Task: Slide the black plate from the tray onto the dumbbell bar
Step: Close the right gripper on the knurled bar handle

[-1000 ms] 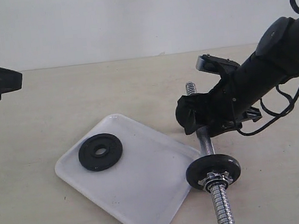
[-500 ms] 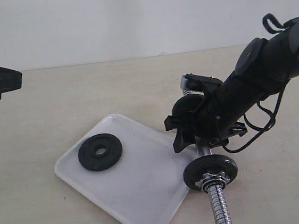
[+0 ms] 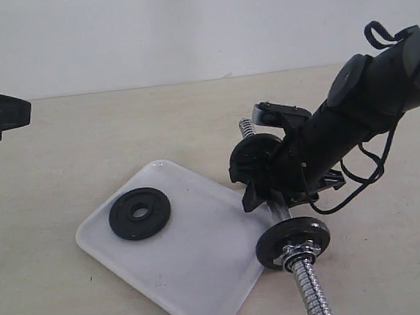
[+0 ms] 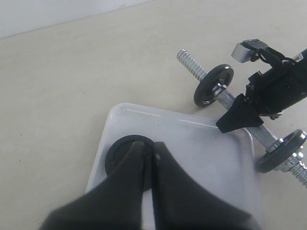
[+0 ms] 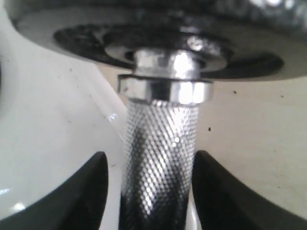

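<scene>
Right fingers [image 5: 91,196] straddle the dumbbell bar [image 5: 160,158] mid-shaft, prob. to steady it for loading (can't tell if they actually pinch it). The black plate [image 3: 140,214] lies flat on the tray [image 3: 209,293], which sits on the counter [image 3: 80,141] just beside the bar. Left fingers [image 4: 127,182], pressed together w/ nothing between, hang high to the left of the tray, well clear of it.

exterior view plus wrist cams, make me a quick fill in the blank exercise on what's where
1. On the tray lies ___ black plate.
2. The dumbbell bar carries ___ black discs.
3. The fingers on either side of the bar belong to the ___ gripper.

Missing words: one; two; right
</scene>
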`<control>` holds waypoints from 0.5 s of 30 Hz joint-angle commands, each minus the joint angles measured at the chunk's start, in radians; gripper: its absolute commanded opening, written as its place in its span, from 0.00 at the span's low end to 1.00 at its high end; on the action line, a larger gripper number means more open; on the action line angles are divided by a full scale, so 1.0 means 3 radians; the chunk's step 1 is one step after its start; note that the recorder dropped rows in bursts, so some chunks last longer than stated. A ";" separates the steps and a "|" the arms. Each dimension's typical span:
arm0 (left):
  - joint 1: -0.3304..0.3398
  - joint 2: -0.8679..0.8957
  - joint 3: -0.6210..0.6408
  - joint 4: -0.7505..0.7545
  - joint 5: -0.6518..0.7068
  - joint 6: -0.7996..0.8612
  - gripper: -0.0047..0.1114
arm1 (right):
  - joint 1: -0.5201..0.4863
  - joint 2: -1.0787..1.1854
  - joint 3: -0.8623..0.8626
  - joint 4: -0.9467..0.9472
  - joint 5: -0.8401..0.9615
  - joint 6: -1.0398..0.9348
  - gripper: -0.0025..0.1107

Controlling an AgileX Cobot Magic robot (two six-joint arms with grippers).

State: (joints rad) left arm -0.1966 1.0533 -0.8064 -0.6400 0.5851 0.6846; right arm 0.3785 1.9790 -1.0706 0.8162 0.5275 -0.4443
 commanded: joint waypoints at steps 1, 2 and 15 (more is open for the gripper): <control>-0.0018 0.0002 -0.0026 -0.0024 -0.0011 0.0016 0.08 | 0.0002 0.0020 0.0005 -0.0042 -0.0018 -0.0037 0.34; -0.0018 0.0002 -0.0026 -0.0024 -0.0005 0.0016 0.08 | 0.0002 0.0020 0.0005 -0.0042 -0.0018 -0.0046 0.29; -0.0018 0.0002 -0.0026 -0.0024 0.0082 0.0016 0.08 | 0.0002 0.0020 0.0005 -0.0044 -0.0156 -0.0214 0.02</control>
State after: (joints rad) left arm -0.1966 1.0533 -0.8064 -0.6402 0.5999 0.6846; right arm 0.3790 1.9830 -1.0706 0.8218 0.5165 -0.4891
